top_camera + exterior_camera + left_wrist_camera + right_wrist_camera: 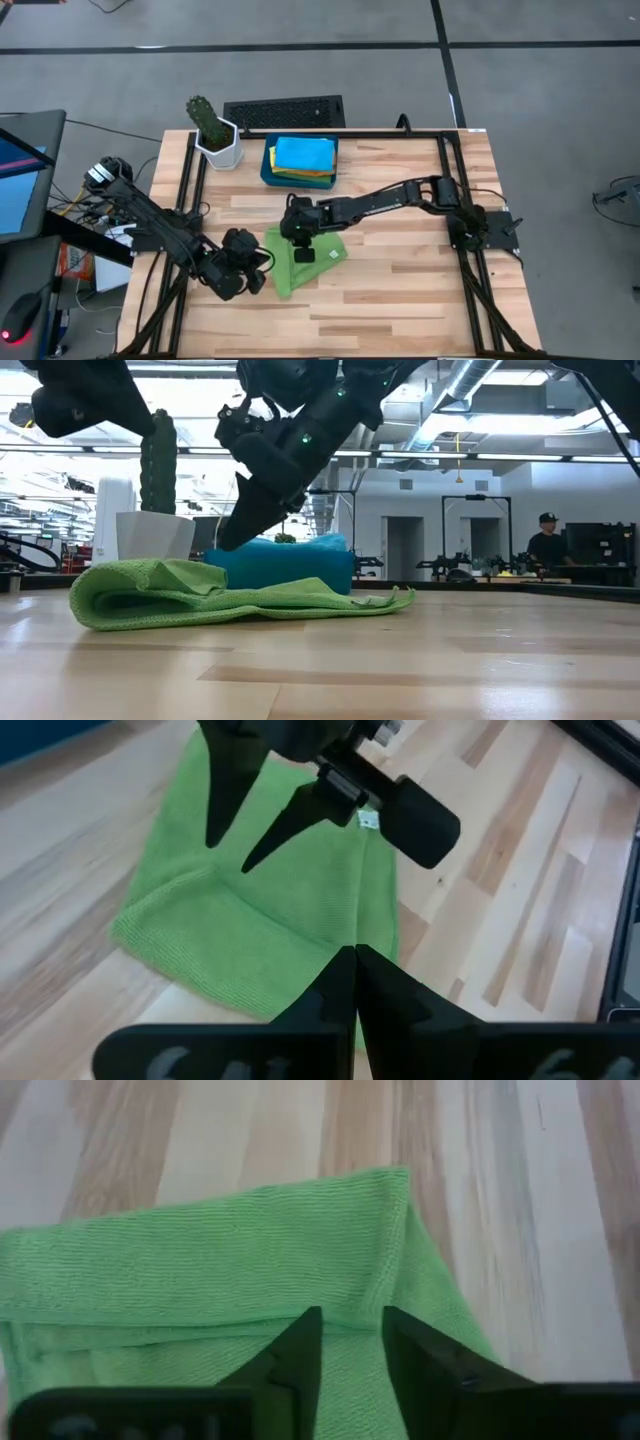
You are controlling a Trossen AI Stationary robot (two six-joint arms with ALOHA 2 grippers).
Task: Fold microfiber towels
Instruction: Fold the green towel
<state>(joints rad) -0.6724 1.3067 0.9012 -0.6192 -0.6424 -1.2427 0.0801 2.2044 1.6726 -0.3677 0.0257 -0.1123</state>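
Hovering mid-frame over green towel [305,262], right gripper [297,232] fingers slightly apart, holding nothing; left gripper [262,268] closed at towel's left edge.

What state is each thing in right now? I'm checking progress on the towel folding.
green towel: folded over, lying on the table, not held
towels in tray: folded, stacked, blue on top
tray: loaded
left gripper: shut, empty, beside the green towel
right gripper: open, above the green towel
cactus pot: upright
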